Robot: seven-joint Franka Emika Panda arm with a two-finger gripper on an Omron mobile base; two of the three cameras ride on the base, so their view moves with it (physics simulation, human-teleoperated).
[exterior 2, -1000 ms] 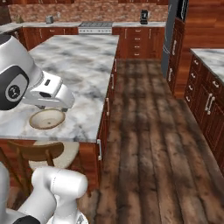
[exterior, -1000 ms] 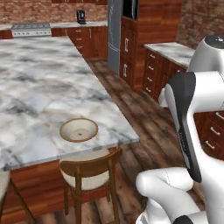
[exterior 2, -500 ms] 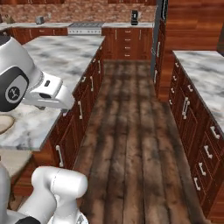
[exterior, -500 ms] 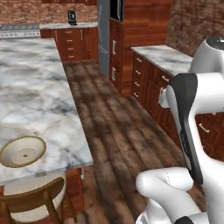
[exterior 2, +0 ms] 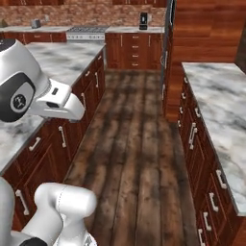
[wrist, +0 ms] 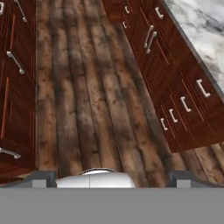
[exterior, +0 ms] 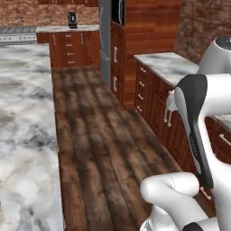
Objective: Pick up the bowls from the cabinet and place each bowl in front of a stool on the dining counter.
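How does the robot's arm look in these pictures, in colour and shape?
The arm has smooth, rounded glossy white shells, with a long black band along one link. In the right base view a round black joint cap carries a small white mark. The end effector has two small dark grey finger tips.

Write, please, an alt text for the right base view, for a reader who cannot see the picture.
A dark wooden plank floor runs down a kitchen aisle between the marble-topped dining counter on the left and a shorter marble worktop on the right. The robot's white arm rises at lower left; a stove stands at the far brick wall.
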